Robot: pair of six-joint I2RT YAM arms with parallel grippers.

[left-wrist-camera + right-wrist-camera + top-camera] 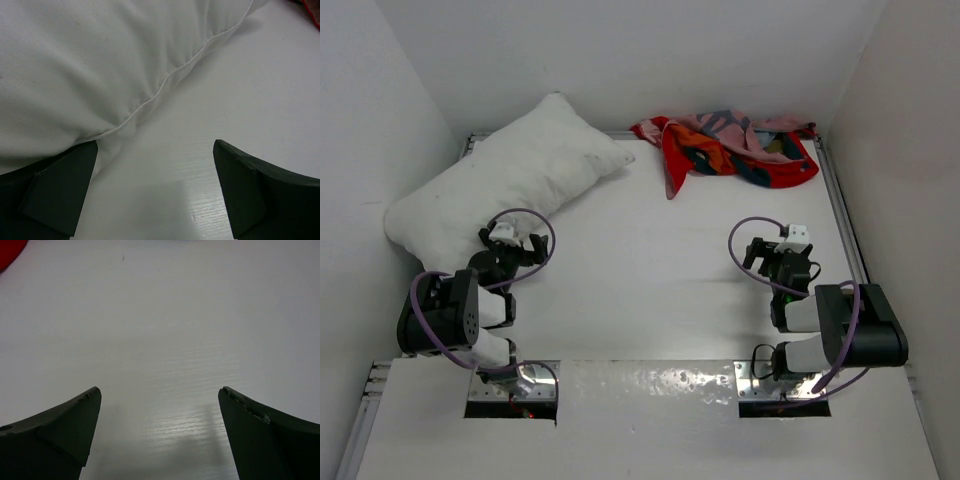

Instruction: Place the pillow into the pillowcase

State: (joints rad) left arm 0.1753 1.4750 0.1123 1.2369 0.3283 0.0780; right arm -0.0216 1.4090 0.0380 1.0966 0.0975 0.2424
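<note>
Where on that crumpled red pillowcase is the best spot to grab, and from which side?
Probably the pillowcase by its pointed corner, which sticks out toward the near edge, away from the bunched folds. Coming down on it from the near side, a pinch there should catch cloth cleanly.

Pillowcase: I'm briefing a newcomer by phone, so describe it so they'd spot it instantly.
On the table, look to the far edge, right of centre, by the back wall. The pillowcase lies there crumpled. It alone is red-orange with printed patches; the pillow to its left is plain white.
</note>
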